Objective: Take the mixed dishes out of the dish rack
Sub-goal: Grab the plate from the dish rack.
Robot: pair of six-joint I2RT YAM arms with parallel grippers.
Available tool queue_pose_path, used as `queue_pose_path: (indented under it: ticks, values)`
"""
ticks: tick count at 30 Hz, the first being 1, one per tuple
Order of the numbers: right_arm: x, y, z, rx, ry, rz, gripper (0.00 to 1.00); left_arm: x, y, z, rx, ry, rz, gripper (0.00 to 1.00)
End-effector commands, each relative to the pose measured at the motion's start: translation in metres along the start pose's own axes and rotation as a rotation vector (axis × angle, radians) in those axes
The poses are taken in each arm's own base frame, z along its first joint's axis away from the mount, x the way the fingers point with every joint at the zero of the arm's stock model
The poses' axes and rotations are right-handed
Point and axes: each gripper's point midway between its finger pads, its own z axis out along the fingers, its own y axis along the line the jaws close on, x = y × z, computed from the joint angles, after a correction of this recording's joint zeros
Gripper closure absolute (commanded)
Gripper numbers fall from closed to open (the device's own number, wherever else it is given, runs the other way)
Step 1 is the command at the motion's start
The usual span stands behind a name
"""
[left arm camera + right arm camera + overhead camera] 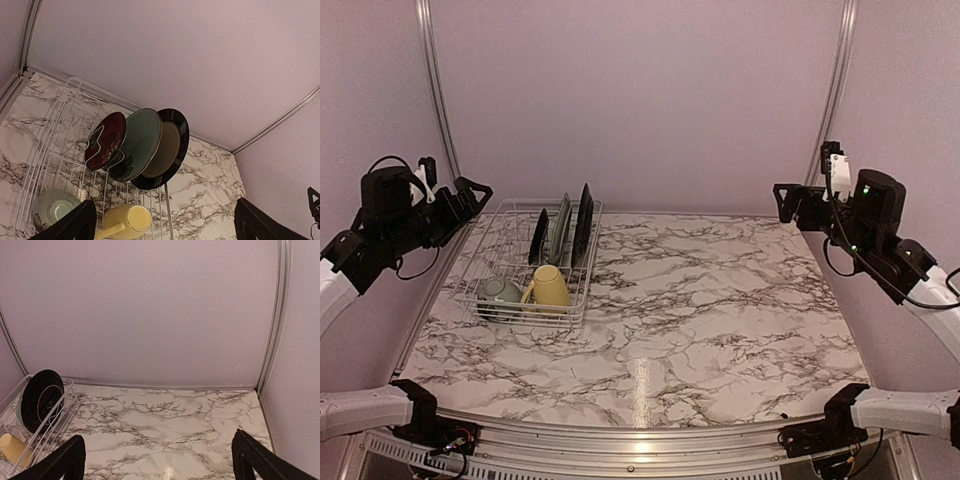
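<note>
1. Bolted at the near edge, the left base (415,408) and right base (835,418) flank the marble table (720,320).
2. On the table's far left part sits the rack (468,296), a white wire frame with low grid sides.
3. Three plates stand on edge in slots toward the rack's far right side. The small red plate (106,140) is leftmost, the pale plate (142,142) is in the middle, and the larger cream plate (170,150) with its dark rim is rightmost. In the left wrist view they overlap one another.
4. At the near end of the rack, the yellow mug (550,288) sits just beside the pale-green bowl (500,292), with its handle pointing toward the bowl. Whether the two touch cannot be told.
5. By the rack's far left corner, the left gripper (472,200) hangs raised and holds nothing. Its fingers (75,225) are spread wide, one in each lower corner of its wrist view.
6. Over the table's far right side, the right gripper (782,203) hangs well apart from the rack. Its fingers (65,460) are likewise spread wide and hold nothing.
7. Behind the table rises a plain pale wall (640,100).
</note>
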Motion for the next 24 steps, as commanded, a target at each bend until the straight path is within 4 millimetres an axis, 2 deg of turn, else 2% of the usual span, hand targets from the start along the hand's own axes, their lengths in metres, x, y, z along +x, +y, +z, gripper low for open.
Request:
queue_pose_path:
  ticks: [1, 6, 13, 16, 20, 24]
  values:
    - [0.016, 0.016, 0.013, -0.089, 0.053, 0.02, 0.02, 0.029, -0.029, 0.024, 0.115, 0.109, -0.006, 0.02]
    - [0.041, 0.036, 0.028, -0.16, 0.141, 0.01, 0.02, 0.062, -0.056, 0.051, 0.116, 0.203, 0.07, 0.07]
    - [0.067, 0.063, 0.033, -0.286, 0.209, 0.054, 0.02, 0.076, -0.072, 0.087, 0.017, 0.206, 0.187, 0.13]
    - [0.074, 0.066, 0.033, -0.292, 0.217, 0.058, 0.02, 0.081, -0.078, 0.104, -0.016, 0.225, 0.254, 0.17]
    - [0.078, 0.063, 0.03, -0.281, 0.221, 0.061, 0.02, 0.082, -0.076, 0.13, -0.113, 0.256, 0.342, 0.2]
    - [0.079, 0.06, 0.027, -0.272, 0.215, 0.063, 0.02, 0.094, -0.073, 0.159, -0.182, 0.309, 0.392, 0.21]
